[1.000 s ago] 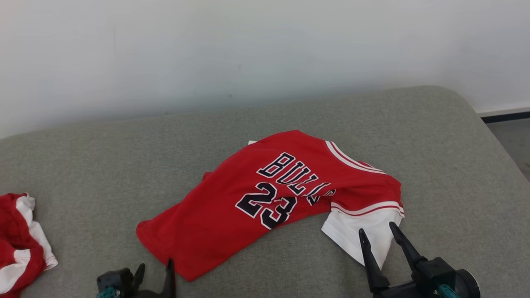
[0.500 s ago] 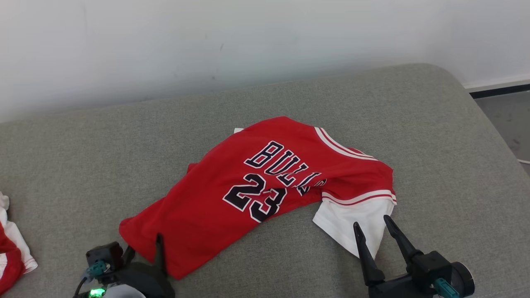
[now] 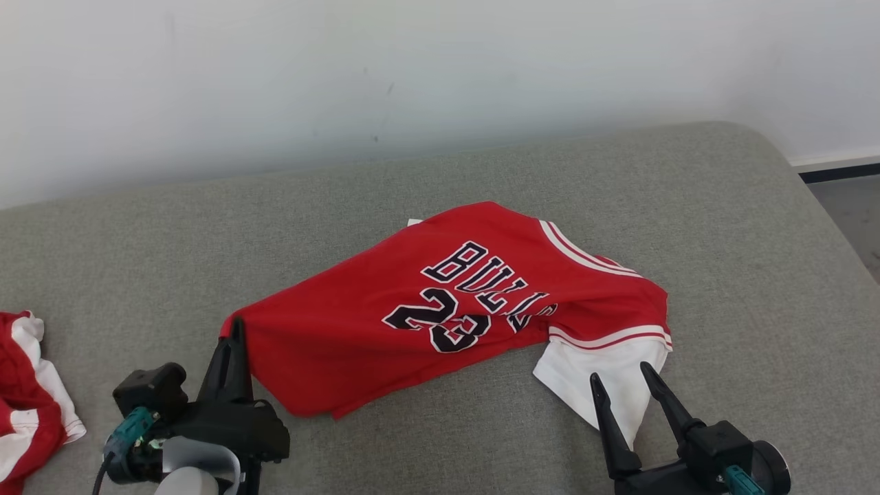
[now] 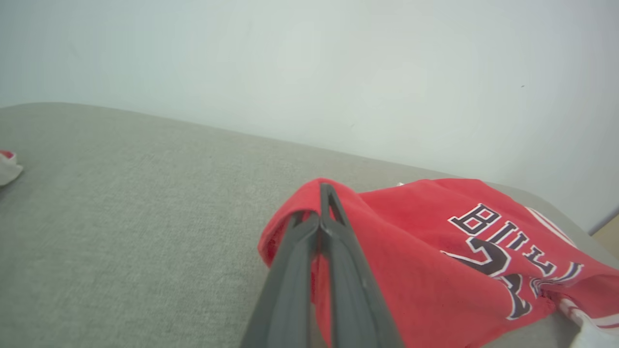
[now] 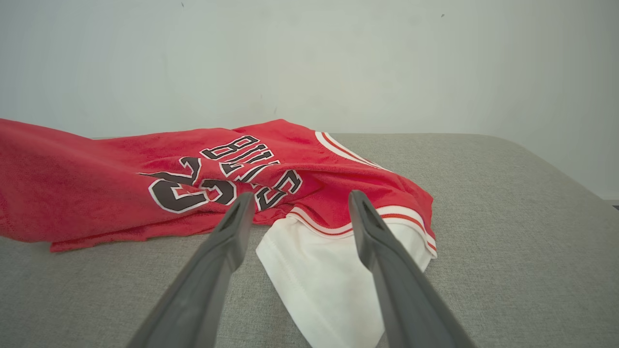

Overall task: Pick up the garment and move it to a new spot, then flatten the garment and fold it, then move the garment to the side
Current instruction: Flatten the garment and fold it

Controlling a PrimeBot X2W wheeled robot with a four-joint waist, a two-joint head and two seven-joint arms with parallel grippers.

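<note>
Your left gripper [image 3: 236,331] has its two dark fingers pinched together on the lower left corner of the red jersey [image 3: 371,337], holding that corner a little above the grey cushion [image 3: 481,172]. The jersey, marked BULLS 23, lies rumpled across the cushion's middle. Your right gripper [image 3: 619,371] has its fingers spread wide over the white sleeve [image 3: 570,371] at the jersey's right end. Another red and white cloth [image 3: 31,385] lies far left
</note>
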